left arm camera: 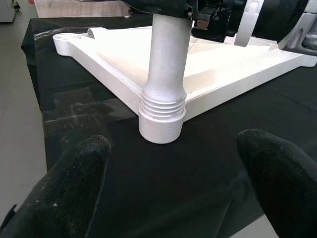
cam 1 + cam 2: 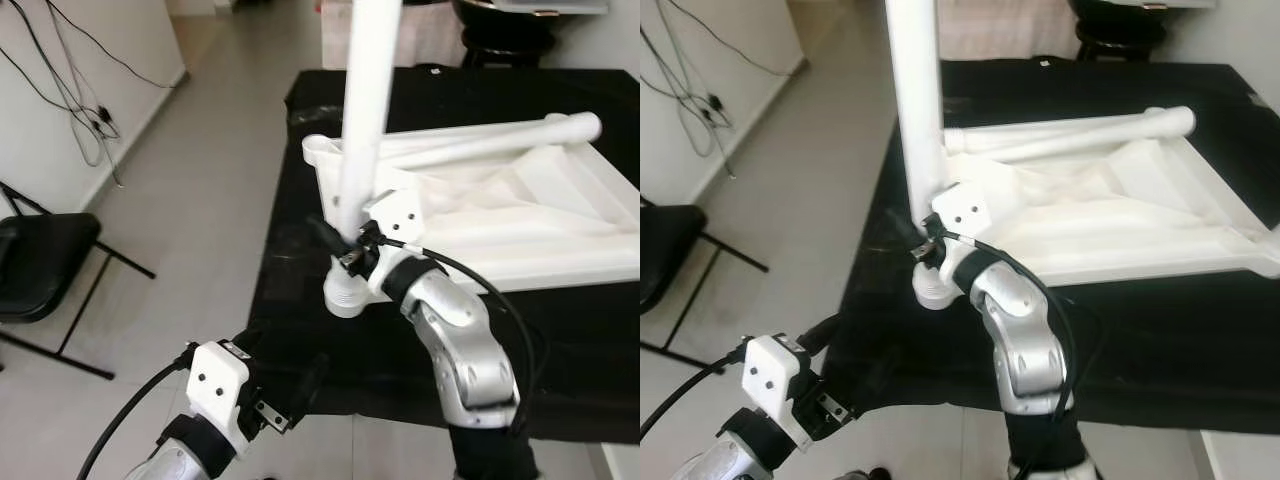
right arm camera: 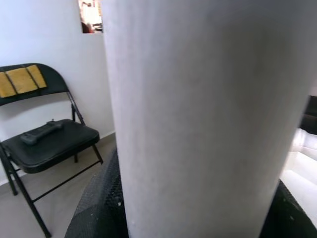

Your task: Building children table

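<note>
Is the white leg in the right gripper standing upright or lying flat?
Upright: the white leg stands with its threaded end in the tabletop's corner socket, right gripper clamped around it.

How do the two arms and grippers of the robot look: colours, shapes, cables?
Both arms are silver with rounded metal shells and black joints. The right arm carries a black cable looping along it. Each wrist ends in a white angular block with small dark screw holes. The left gripper has two long black fingers with a rough, grainy surface; a black cable runs along its arm too.
</note>
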`<state>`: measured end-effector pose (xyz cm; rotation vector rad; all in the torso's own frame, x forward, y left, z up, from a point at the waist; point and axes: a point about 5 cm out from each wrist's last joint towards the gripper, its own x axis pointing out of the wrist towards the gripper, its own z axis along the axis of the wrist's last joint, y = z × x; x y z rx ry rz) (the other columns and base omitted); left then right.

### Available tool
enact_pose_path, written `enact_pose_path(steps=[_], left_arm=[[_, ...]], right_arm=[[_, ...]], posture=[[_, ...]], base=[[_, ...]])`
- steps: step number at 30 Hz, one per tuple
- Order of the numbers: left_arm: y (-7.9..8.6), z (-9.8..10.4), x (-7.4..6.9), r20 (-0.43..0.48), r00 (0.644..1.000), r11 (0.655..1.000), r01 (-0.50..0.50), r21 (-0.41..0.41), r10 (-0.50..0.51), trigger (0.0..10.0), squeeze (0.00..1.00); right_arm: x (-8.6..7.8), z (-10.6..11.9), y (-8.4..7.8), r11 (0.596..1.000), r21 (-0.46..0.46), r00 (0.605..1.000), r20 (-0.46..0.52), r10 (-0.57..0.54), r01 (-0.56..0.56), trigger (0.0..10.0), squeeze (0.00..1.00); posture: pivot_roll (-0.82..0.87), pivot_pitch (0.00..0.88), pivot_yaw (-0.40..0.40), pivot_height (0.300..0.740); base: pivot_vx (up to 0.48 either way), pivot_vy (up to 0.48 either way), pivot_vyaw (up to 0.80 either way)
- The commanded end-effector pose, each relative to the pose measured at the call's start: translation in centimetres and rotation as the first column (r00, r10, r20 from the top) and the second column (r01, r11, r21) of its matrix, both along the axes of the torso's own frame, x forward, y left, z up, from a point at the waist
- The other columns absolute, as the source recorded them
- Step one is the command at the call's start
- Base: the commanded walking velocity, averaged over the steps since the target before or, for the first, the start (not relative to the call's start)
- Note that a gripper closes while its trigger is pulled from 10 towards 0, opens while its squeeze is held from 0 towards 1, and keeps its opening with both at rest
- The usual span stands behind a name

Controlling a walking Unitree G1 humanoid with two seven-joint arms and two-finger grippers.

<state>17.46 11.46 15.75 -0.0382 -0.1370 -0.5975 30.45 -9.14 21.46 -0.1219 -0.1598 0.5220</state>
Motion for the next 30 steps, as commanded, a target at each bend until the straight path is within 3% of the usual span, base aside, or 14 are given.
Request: enact_pose_path(steps=[1,2,5,6,7,13,14,15,16,19,21,28,29,30], left_arm=[[0.1,-0.6,0.0,-0.020,1.000,1.000,0.001,0.016,0.000,10.0,0.00],[0.1,-0.6,0.0,-0.019,1.000,1.000,-0.002,0.018,0.002,10.0,0.00],[0.2,-0.6,-0.1,-0.017,1.000,1.000,-0.015,0.022,0.015,10.0,0.00],[0.2,-0.6,-0.1,-0.017,1.000,1.000,-0.019,0.023,0.019,10.0,0.00],[0.2,-0.6,-0.2,-0.017,1.000,0.999,-0.021,0.026,0.022,10.0,0.00],[0.3,-0.6,-0.7,-0.024,0.999,0.999,-0.030,0.030,0.031,10.0,0.00],[0.3,-0.6,-0.9,-0.027,0.999,0.999,-0.036,0.029,0.037,10.0,0.00],[0.3,-0.6,-0.9,-0.027,0.999,0.999,-0.036,0.029,0.037,10.0,0.00],[0.3,-0.6,-1.1,-0.031,0.999,0.999,-0.042,0.027,0.043,10.0,0.00],[0.2,-0.6,-1.3,-0.034,0.998,0.999,-0.046,0.025,0.047,10.0,0.00],[0.1,-0.6,-1.5,-0.035,0.998,0.998,-0.052,0.023,0.053,10.0,0.00],[0.1,-0.6,-1.6,-0.030,0.998,0.998,-0.053,0.024,0.054,10.0,0.00],[0.0,-0.6,-1.6,-0.028,0.998,0.998,-0.052,0.025,0.052,10.0,0.00],[0.0,-0.6,-1.6,-0.028,0.998,0.998,-0.052,0.025,0.052,10.0,0.00]], right_arm=[[0.6,-4.7,-1.7,0.993,-0.077,0.970,-0.217,-0.108,0.094,0.0,0.00],[0.9,-4.3,-1.2,0.996,-0.059,0.977,-0.202,-0.074,0.063,10.0,0.00],[1.4,-3.5,-0.5,0.998,0.028,0.979,-0.192,0.066,-0.062,10.0,0.00],[1.6,-3.0,-0.3,0.989,0.056,0.973,-0.178,0.145,-0.137,10.0,0.98],[1.8,-2.2,-0.6,0.980,0.088,0.969,-0.154,0.193,-0.181,10.0,1.00],[1.9,0.1,-1.2,0.927,0.126,0.925,-0.097,0.366,-0.354,10.0,1.00],[1.8,0.9,-1.5,0.898,0.103,0.898,-0.066,0.435,-0.428,10.0,0.82],[1.8,0.9,-1.5,0.898,0.103,0.898,-0.066,0.435,-0.428,10.0,0.82],[2.0,1.8,-2.1,0.859,0.061,0.859,-0.039,0.511,-0.508,10.0,0.00],[2.1,2.4,-2.7,0.813,0.010,0.813,-0.038,0.582,-0.582,10.0,0.00],[2.5,2.8,-3.6,0.738,-0.063,0.740,-0.079,0.668,-0.672,10.0,0.00],[3.4,3.6,-4.0,0.695,-0.074,0.698,-0.091,0.710,-0.716,9.2,0.00],[3.6,3.8,-4.0,0.690,-0.067,0.693,-0.085,0.716,-0.721,0.0,0.00],[3.6,3.8,-4.0,0.690,-0.067,0.693,-0.085,0.716,-0.721,0.0,0.00]], posture=[[0.00,0.206,0.027,0.740],[0.00,0.203,0.026,0.740],[0.00,0.202,0.027,0.740],[0.00,0.202,0.029,0.740],[0.00,0.203,0.029,0.740],[0.00,0.203,0.025,0.740],[0.00,0.203,0.024,0.740],[0.00,0.203,0.024,0.740],[0.01,0.205,0.022,0.740],[0.01,0.203,0.020,0.740],[0.02,0.205,0.020,0.740],[0.02,0.208,0.020,0.740],[0.02,0.208,0.020,0.740],[0.02,0.208,0.020,0.740]], base=[[0.000,0.000,0.00],[0.000,0.000,0.00],[0.000,0.000,0.00],[0.000,0.000,0.00],[0.000,0.000,0.00],[0.000,0.000,0.00],[0.000,0.000,0.00],[0.000,0.000,0.00],[0.000,0.000,0.00],[0.000,0.000,0.00],[0.000,0.000,0.00],[0.000,0.000,0.00],[0.000,0.000,0.00],[0.000,0.000,0.00]])
